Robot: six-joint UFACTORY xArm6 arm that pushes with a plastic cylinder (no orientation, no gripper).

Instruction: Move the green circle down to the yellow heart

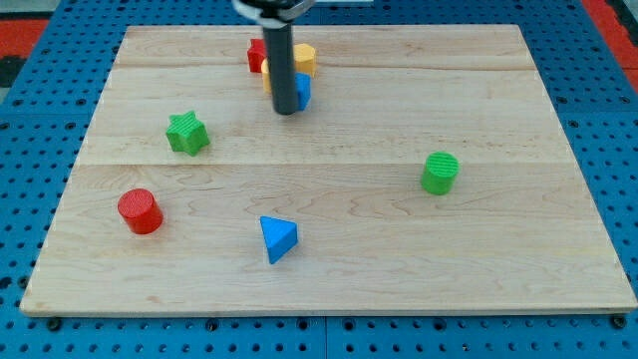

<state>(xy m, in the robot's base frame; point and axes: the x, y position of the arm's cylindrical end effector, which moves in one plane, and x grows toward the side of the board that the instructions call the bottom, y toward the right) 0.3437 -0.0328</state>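
The green circle (pixel 440 173) is a short green cylinder at the right middle of the wooden board (pixel 329 249). A yellow block (pixel 302 58) sits near the top centre, partly hidden by the rod, so I cannot make out its shape. My tip (pixel 284 110) is near the top centre, right beside a blue block (pixel 302 90) and just below the yellow one. The tip is far to the left of and above the green circle.
A red block (pixel 256 55) sits left of the rod at the top. A green star (pixel 187 133) is at the left, a red cylinder (pixel 140 210) at the lower left, and a blue triangle (pixel 278 238) at the lower centre.
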